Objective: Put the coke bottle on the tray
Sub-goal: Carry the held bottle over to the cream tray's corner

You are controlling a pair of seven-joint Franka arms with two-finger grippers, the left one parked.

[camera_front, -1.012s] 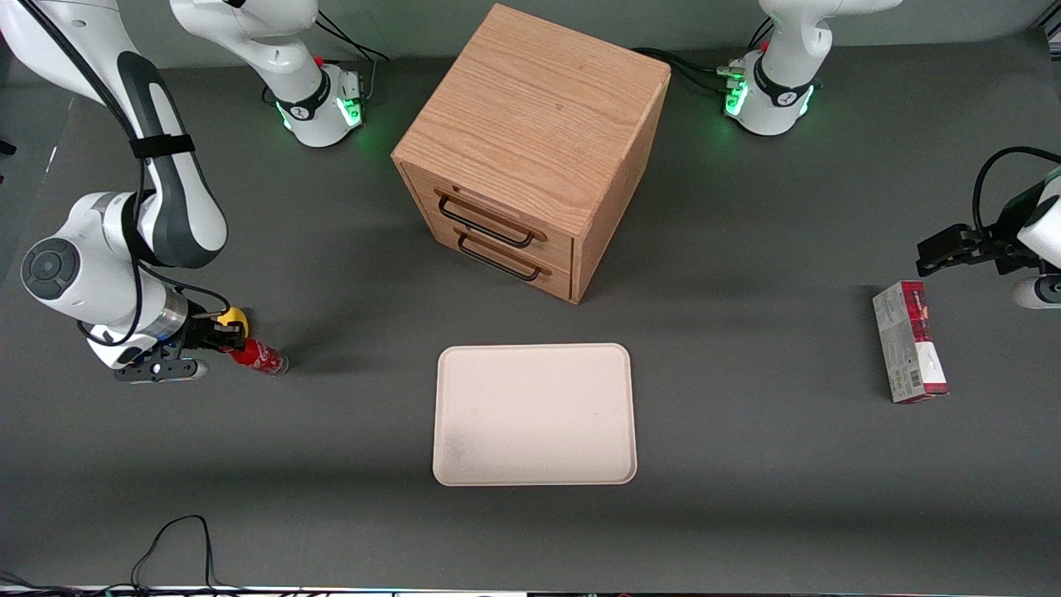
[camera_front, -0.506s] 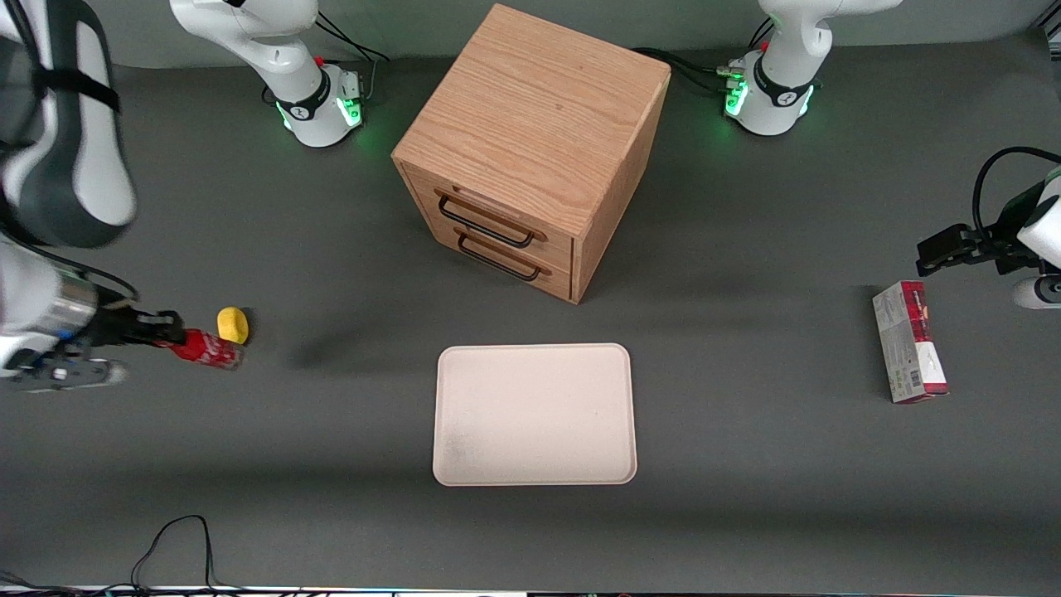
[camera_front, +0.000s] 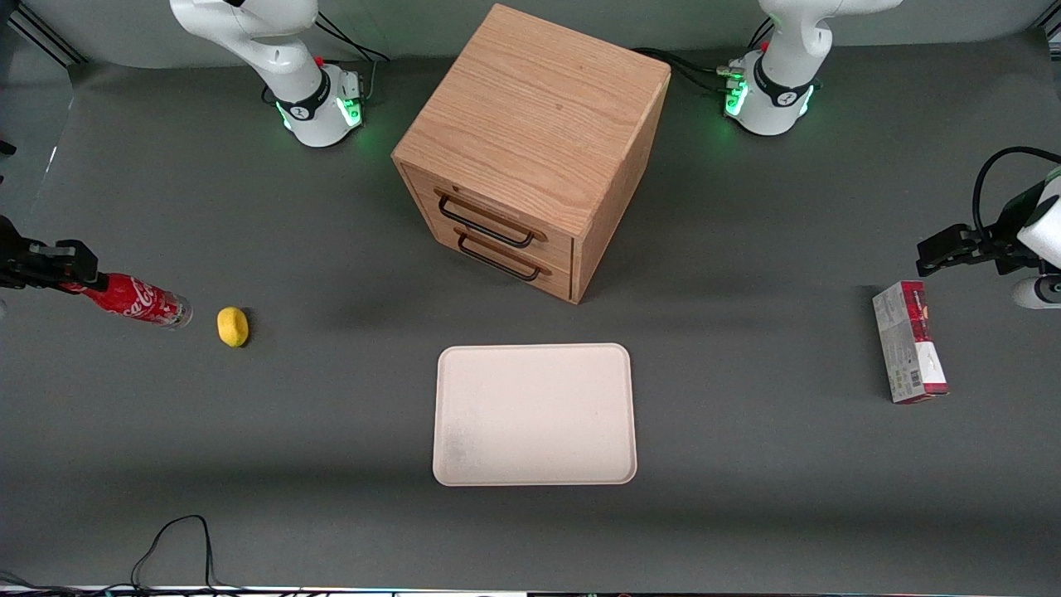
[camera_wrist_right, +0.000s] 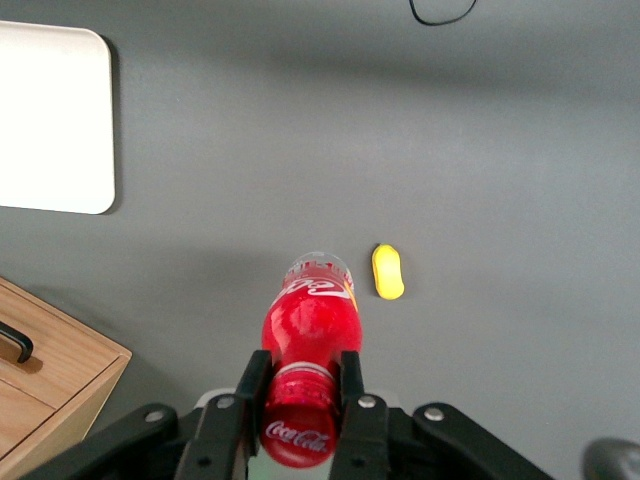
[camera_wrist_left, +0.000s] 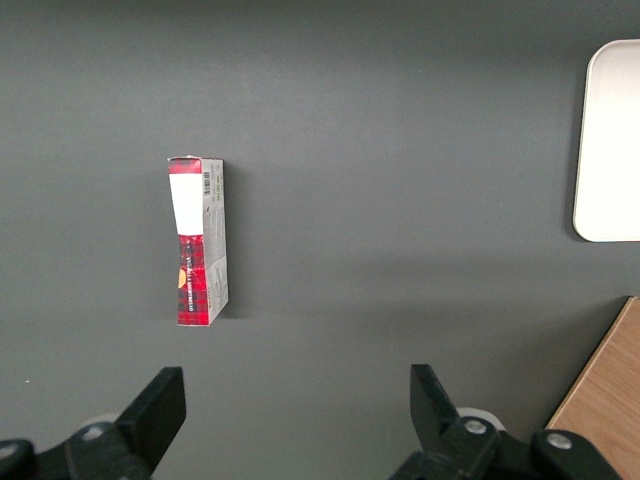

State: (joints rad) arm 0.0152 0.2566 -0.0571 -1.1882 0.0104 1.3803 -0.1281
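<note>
Between the closed fingers (camera_wrist_right: pixel 350 385) of the gripper (camera_wrist_right: pixel 300 395), the small red coke bottle (camera_wrist_right: pixel 308 330) hangs clamped by its neck above the grey surface (camera_wrist_right: pixel 500 150), well apart from the cream-white rectangular tray (camera_wrist_right: pixel 50 120).

A dark grey table (camera_front: pixel 746 497) carries everything. Directly on it, nearest the gripper (camera_front: pixel 70 265), lies a small yellow lump (camera_front: pixel 233 326), just past the base of the coke bottle (camera_front: pixel 137 300) that the gripper clamps by the neck, lifted above the surface. Farther from the gripper the cream tray (camera_front: pixel 535 414) lies flat, and a wooden drawer cabinet (camera_front: pixel 530 149) stands farther from the front camera than it. Farthest from the gripper, toward the parked arm's end, a red-and-grey carton (camera_front: pixel 909 352) lies flat.
</note>
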